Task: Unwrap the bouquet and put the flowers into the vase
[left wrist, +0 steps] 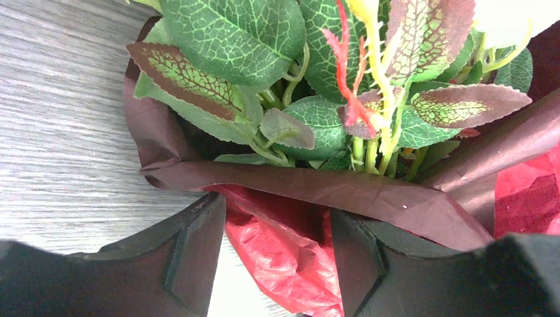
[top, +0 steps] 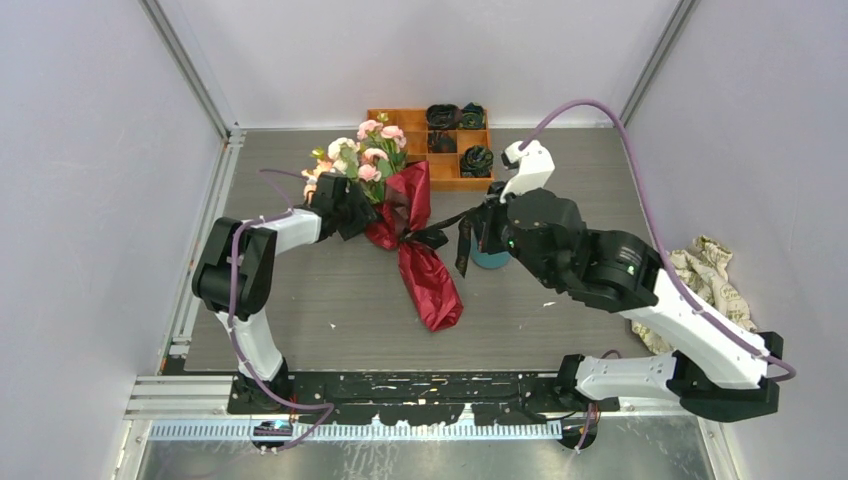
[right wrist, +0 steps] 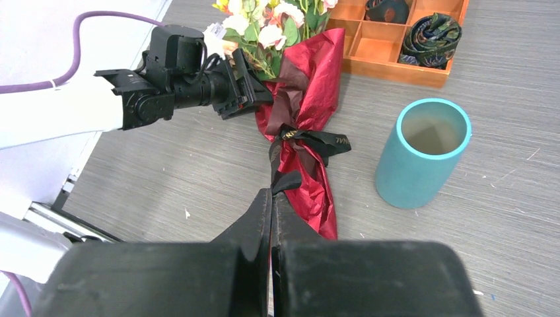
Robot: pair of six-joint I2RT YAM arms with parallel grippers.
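While the wrapped bouquet (top: 425, 265) of pink and white flowers in dark red paper is lying beside the empty teal cylinder vase (right wrist: 422, 158), the right hand (right wrist: 271, 198) is pinching its black ribbon (right wrist: 310, 139), the left hand (left wrist: 277, 221) standing open around its rim.

The wrapping paper (top: 430, 285) comprises a crinkled, glossy red outer sheet and a smooth, slightly shiny maroon inner sheet. The black ribbon (right wrist: 315, 139) has a satin sheen. The vase (right wrist: 413, 175) is smooth and matt. The table (top: 320, 290) shows matt wood grain. The leaves (left wrist: 228, 30) have a matt, veined surface.
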